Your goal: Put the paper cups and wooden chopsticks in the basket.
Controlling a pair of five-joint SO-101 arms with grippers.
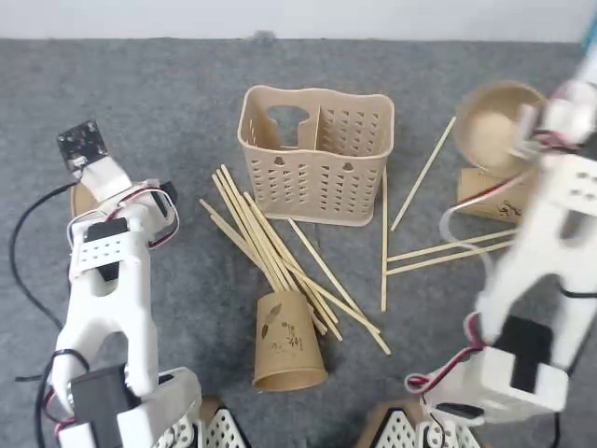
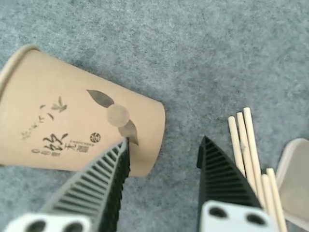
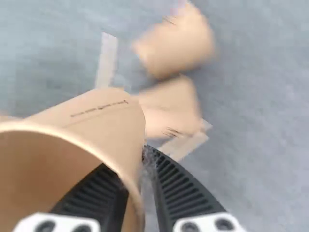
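My right gripper (image 1: 539, 129) is shut on the rim of a paper cup (image 1: 492, 121), held up over the table's far right. In the right wrist view the cup (image 3: 72, 154) has its wall pinched between the jaws of the gripper (image 3: 139, 162). My left gripper (image 2: 165, 142) stands open beside the base of a paper cup (image 2: 82, 123) lying on its side at the left. Another cup (image 1: 287, 341) lies in the front middle. The beige basket (image 1: 317, 154) stands at the back middle. Wooden chopsticks (image 1: 270, 247) lie fanned out before it.
A further cup (image 1: 490, 196) lies on its side under the lifted one. More chopsticks (image 1: 446, 250) are scattered right of the basket. A corner of the basket (image 2: 294, 179) and some chopstick ends (image 2: 245, 140) lie close to my left gripper. Grey carpet covers the table.
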